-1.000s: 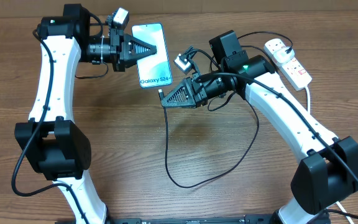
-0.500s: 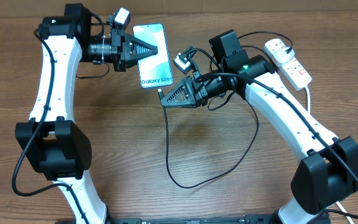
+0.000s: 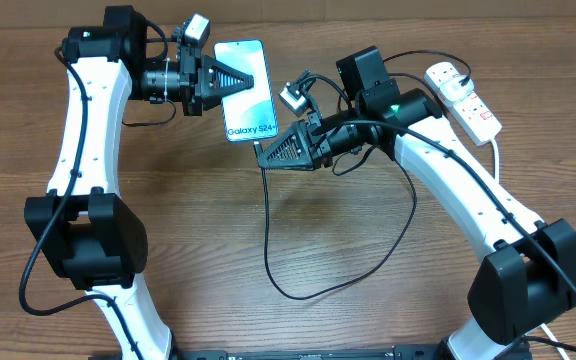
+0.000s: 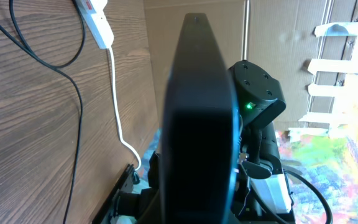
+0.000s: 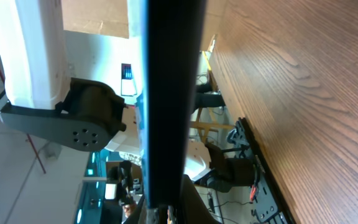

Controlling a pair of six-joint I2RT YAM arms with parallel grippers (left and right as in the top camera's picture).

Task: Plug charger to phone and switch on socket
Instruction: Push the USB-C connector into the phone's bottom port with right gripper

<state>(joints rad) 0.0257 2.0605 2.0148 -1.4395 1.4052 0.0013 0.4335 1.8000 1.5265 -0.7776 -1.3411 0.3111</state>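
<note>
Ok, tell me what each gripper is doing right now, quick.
Left gripper: closed on the phone.
Right gripper: closed on the charger, near its tip, at the phone's lower edge.

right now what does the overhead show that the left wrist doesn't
Only overhead: the phone screen face-on, the left gripper shut on its side, the right gripper holding the charger at its lower end, and the whole socket.
Only left wrist: the phone edge-on as a dark slab, and cardboard with white tape strips beyond the table.
Both: phone, charger, right arm, the socket's end with its white cord, the table.
</note>
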